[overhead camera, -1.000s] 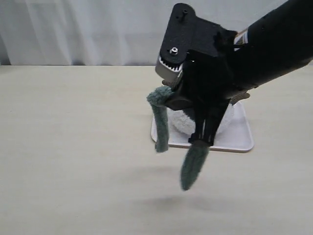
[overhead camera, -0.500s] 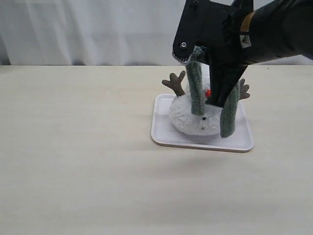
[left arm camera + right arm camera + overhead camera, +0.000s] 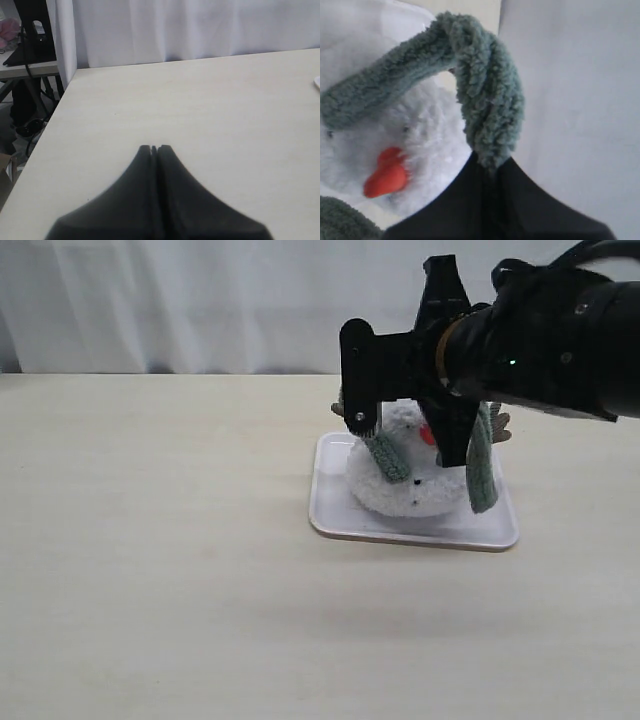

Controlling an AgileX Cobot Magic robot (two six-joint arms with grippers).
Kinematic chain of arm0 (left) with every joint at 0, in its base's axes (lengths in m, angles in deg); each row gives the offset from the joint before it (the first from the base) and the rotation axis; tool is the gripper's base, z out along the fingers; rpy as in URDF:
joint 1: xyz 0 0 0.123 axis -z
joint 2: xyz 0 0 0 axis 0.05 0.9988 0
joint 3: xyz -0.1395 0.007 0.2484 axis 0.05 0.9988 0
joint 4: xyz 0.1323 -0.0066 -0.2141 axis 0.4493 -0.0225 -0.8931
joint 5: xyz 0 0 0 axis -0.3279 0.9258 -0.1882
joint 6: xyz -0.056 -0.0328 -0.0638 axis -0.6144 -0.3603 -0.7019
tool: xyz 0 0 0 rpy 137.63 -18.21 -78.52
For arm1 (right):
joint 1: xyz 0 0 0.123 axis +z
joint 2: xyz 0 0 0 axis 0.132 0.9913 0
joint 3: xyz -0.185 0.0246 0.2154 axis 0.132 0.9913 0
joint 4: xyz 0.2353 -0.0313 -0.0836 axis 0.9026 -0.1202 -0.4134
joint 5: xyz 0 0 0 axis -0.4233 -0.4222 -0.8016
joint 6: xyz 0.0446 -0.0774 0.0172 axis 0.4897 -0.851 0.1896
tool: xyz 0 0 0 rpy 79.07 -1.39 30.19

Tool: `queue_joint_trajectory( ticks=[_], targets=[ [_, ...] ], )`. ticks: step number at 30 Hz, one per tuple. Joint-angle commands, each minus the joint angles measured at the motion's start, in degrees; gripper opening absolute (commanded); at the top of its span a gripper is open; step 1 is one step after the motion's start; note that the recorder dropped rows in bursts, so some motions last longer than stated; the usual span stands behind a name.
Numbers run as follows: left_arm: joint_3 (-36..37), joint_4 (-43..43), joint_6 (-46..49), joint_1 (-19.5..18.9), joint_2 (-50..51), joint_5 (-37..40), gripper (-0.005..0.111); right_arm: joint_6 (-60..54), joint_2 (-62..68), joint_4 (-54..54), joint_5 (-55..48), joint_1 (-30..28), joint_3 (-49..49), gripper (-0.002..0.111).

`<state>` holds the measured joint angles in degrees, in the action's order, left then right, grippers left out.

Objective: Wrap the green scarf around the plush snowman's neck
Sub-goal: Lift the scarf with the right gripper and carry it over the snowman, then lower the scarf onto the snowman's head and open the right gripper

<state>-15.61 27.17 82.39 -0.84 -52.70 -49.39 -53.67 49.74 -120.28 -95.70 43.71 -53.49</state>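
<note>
Pale tabletop (image 3: 150, 590), white curtain (image 3: 150, 300) behind. On it a white tray (image 3: 330, 515) holds the plush snowman (image 3: 405, 490). Over its head the right gripper (image 3: 487, 167) is clamped on the green scarf (image 3: 482, 475). One end lies on the snowman's front and the other hangs beside it. Well apart, the left gripper (image 3: 154, 148) has its fingers pressed together, empty.

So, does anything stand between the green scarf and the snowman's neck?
Nothing visible does. The right gripper holds the green scarf at the head of the plush snowman; the right arm partly hides the neck in the exterior view.
</note>
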Motion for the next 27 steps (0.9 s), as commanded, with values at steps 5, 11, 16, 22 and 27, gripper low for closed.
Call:
queue_joint_trajectory(
  ticks=[5, 11, 16, 22, 27],
  targets=[
    [0.21, -0.04, -0.1, 0.05, -0.16, -0.55, 0.0, 20.47, 1.05, -18.6, 6.17, -4.58, 0.17, 0.004],
    [0.21, -0.04, -0.1, 0.05, -0.16, -0.55, 0.0, 27.28, 1.27, -16.26, 15.36, -9.88, 0.17, 0.004],
    [0.21, -0.04, -0.1, 0.05, -0.16, -0.55, 0.0, 28.56, 3.45, -12.93, 17.09, -12.84, 0.17, 0.004],
    [0.21, -0.04, -0.1, 0.05, -0.16, -0.55, 0.0, 29.84, 7.43, -12.54, 17.43, -14.11, 0.07, 0.007],
    [0.21, -0.04, -0.1, 0.05, -0.16, -0.55, 0.0, 33.53, 7.42, -12.31, 18.07, -14.11, -0.04, 0.04]
  ],
)
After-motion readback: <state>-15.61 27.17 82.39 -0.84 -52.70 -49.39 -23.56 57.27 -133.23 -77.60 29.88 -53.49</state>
